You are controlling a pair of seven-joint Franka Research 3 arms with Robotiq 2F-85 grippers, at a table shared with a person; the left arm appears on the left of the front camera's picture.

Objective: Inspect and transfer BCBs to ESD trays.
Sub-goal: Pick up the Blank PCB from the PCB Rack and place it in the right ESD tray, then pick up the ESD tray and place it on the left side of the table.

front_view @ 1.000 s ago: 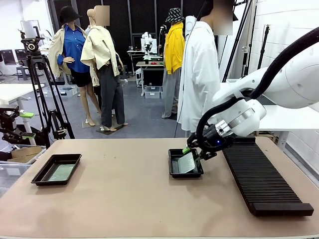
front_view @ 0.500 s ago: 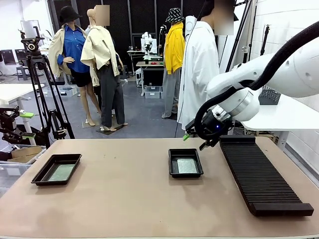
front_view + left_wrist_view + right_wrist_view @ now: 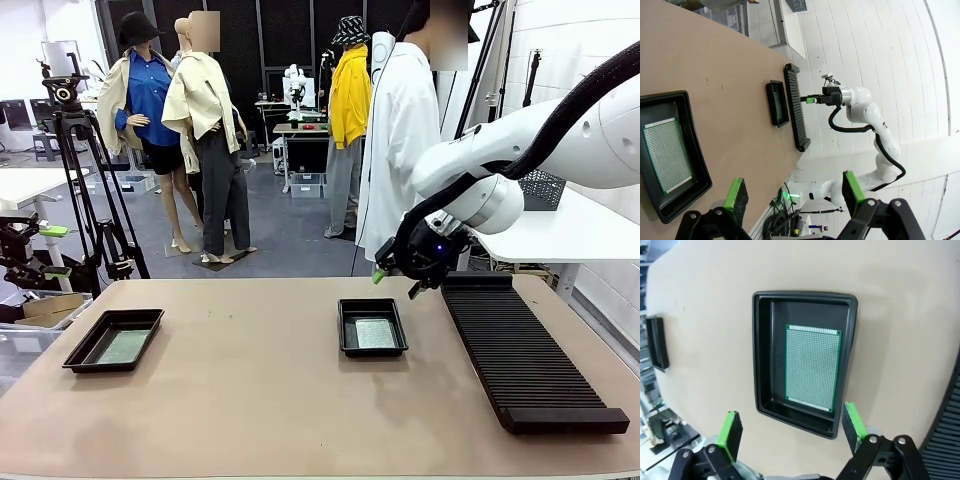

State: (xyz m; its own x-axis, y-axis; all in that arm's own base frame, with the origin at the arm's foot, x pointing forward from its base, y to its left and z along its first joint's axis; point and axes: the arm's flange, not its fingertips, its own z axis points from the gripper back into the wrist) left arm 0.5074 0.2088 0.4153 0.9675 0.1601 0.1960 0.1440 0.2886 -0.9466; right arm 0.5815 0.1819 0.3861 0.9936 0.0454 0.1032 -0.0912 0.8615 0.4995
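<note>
**Green boards down, both trays filled**

Near the bench's left edge, one tray [image 3: 113,338] holds a board [image 3: 122,347], the left claw [image 3: 792,192] wide above it. Mid-bench, the second tray [image 3: 372,327] now holds the board [image 3: 813,367] just released; the right claw [image 3: 397,280] has lifted, wide and empty.

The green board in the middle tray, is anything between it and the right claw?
No. The right claw hangs open above the tray, and the green board lies flat inside with nothing visible over it.
</note>
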